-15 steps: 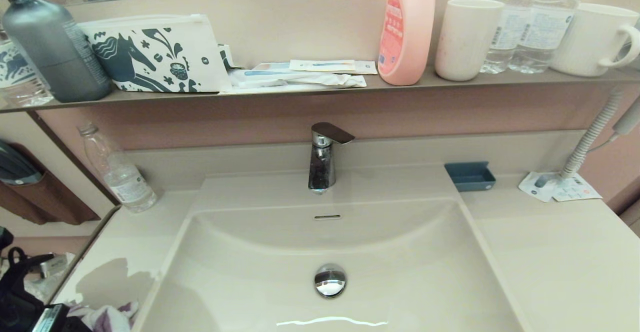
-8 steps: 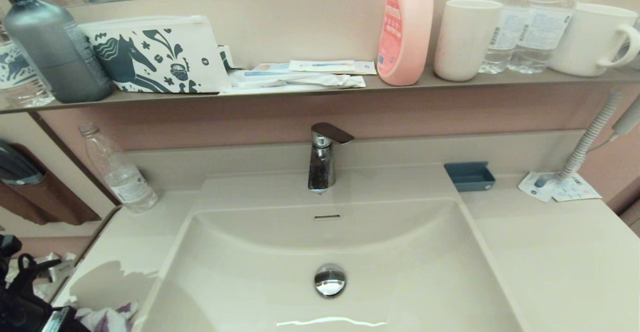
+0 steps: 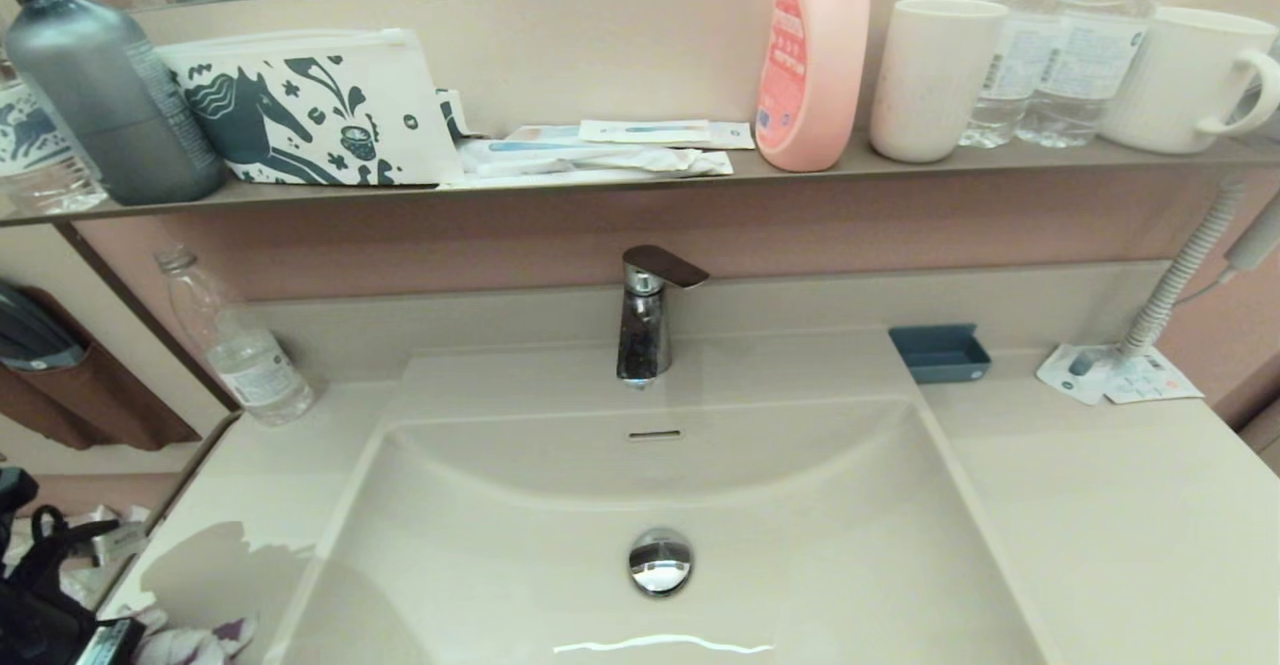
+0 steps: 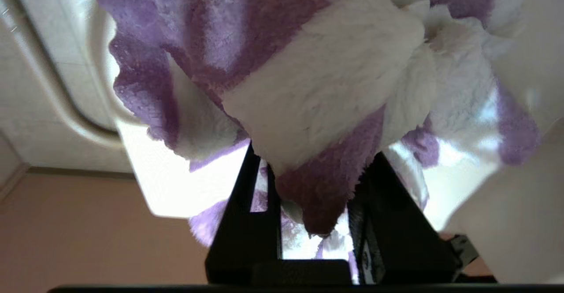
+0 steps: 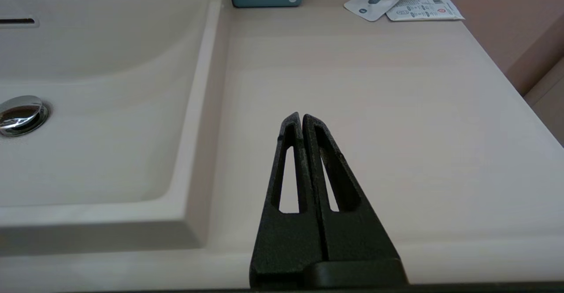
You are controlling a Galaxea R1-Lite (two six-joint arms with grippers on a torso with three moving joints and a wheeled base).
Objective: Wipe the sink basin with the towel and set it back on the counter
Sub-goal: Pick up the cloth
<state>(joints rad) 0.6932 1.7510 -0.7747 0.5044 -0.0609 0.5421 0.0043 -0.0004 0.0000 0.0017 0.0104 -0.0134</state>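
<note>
The left gripper (image 4: 315, 196), wide open a second ago, is now pinching a fold of the towel (image 4: 317, 86) lying bunched on the counter (image 3: 250, 475) just left of the sink basin (image 3: 800, 545), readying it for wiping, while the right gripper (image 5: 302, 119) is idling shut and empty over the counter right of the basin.

I see a shelf (image 3: 640, 177) lined with a grey bottle (image 3: 110, 95), horse-print pouch (image 3: 310, 110), pink bottle (image 3: 812, 55) and white cup (image 3: 932, 77). Below, a chrome tap (image 3: 645, 315) stands left of a blue tray (image 3: 940, 353).
</note>
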